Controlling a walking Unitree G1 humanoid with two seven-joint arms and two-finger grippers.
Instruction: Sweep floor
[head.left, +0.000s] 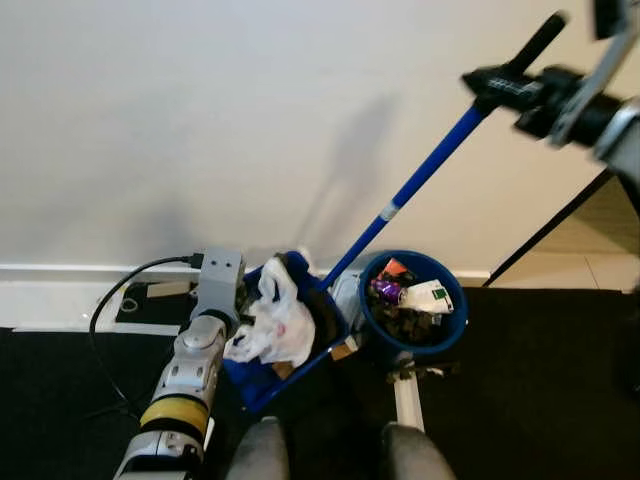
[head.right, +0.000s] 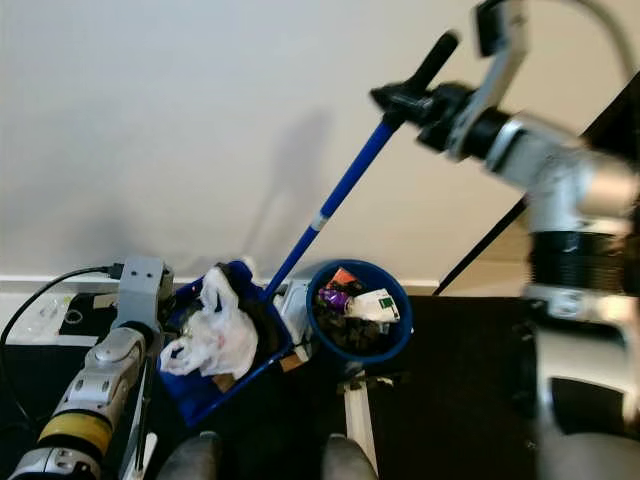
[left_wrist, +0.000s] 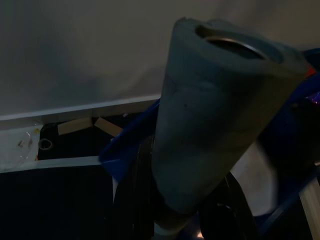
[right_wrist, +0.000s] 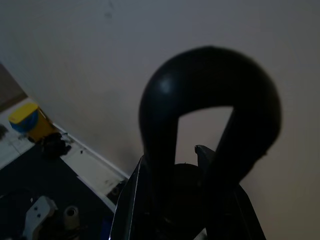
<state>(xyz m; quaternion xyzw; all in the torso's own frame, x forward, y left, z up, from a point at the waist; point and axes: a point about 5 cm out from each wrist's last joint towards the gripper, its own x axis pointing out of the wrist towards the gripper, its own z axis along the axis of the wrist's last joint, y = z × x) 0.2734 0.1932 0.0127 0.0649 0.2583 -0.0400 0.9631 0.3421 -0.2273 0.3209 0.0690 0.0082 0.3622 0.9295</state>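
Dustpan held beside the bin by the white wall

Right gripper (head.right: 415, 95) is clamping the blue dustpan (head.left: 290, 335) handle's black end; left gripper (left_wrist: 170, 200) is gripping a grey foam handle (left_wrist: 215, 110); blue bin (head.left: 412, 303) is sitting on black floor (head.left: 540, 380), no writing legible

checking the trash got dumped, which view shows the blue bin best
The left eye view: the blue bin sits open-topped and full of wrappers, beside the dustpan. The right eye view shows it similarly. In the left wrist view, mostly the grey foam handle; the right wrist view points elsewhere.
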